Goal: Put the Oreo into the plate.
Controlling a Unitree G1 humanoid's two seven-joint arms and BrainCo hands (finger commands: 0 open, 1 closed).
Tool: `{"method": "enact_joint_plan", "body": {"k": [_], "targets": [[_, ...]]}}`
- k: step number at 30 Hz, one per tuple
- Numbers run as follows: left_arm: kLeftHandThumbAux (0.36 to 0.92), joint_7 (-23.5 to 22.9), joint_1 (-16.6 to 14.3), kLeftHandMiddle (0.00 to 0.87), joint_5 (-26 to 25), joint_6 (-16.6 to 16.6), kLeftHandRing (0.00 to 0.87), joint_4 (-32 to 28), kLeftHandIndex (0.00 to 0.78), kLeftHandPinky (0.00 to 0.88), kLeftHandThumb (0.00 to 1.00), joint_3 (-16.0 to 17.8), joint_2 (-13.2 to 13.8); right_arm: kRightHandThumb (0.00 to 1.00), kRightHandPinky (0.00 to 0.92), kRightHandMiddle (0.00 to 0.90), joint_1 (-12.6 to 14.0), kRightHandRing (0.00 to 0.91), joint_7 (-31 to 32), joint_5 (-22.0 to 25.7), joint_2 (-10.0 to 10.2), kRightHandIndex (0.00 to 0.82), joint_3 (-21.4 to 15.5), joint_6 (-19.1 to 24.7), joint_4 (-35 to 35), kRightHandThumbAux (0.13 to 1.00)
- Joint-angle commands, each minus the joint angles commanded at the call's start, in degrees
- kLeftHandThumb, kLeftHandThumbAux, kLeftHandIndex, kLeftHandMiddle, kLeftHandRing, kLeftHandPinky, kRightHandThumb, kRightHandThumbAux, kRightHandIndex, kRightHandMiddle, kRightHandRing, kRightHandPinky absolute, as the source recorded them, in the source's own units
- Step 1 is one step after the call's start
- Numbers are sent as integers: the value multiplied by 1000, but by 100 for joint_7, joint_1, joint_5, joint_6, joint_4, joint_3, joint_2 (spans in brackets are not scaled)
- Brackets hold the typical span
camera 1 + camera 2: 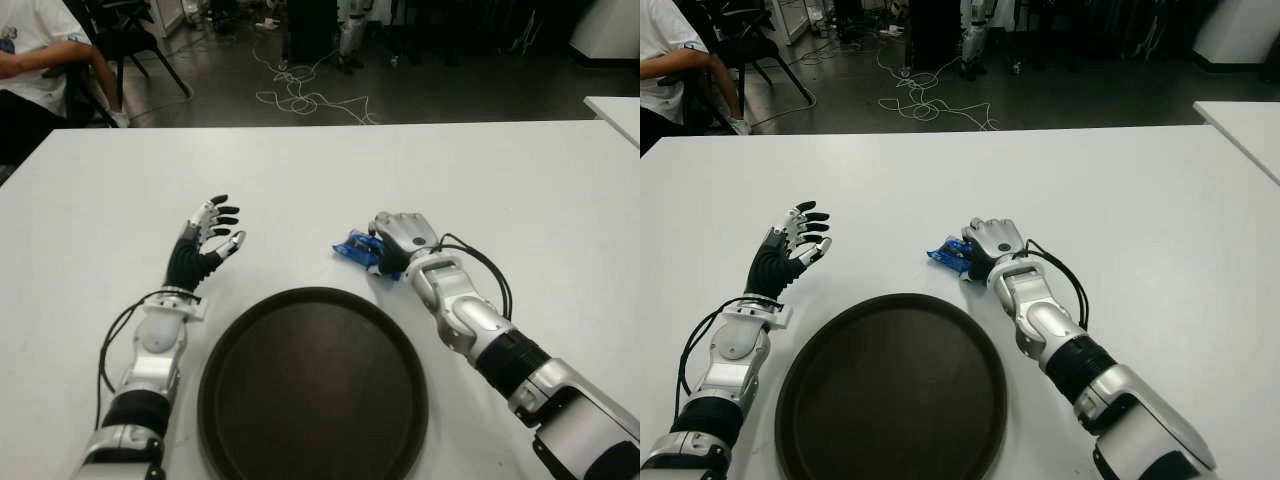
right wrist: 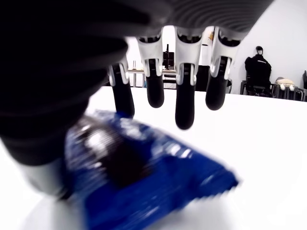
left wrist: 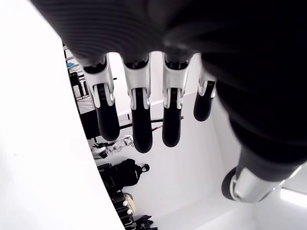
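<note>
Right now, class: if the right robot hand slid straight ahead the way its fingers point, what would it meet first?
The blue Oreo packet. It lies on the white table right under the right robot hand, whose fingers extend over it, not closed on it. Contact depth is unclear.

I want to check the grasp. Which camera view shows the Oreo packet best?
The right wrist view: the blue Oreo packet fills the near field under the right hand, whose fingers hang over it, not closed. Both eye views show only a small blue end beside that hand. The left wrist view shows none of it.
</note>
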Motion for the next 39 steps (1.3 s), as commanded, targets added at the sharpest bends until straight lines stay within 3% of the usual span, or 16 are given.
{"method": "enact_joint_plan", "body": {"k": [9,32,37,39], "targets": [[656,-37,21,260,-52,17,257,-30,152,251,131,13,-24,670,347,239,-31,261,-3,-55,52,412,-3,43,97,743],[633,-6,58,253,-29,48,257,-90,164,261,142,8,-43,671,366,260,-4,285,-94,-22,36,412,-42,18,105,743],[641,9,75,252,3,81,257,-128,157,266,131,-3,-33,670,328,245,-23,263,-58,-53,35,410,-20,53,129,744],[650,11,88,250,12,101,256,-156,154,268,127,-9,-34,671,361,266,-46,294,-60,-58,29,411,-15,45,168,744]]}}
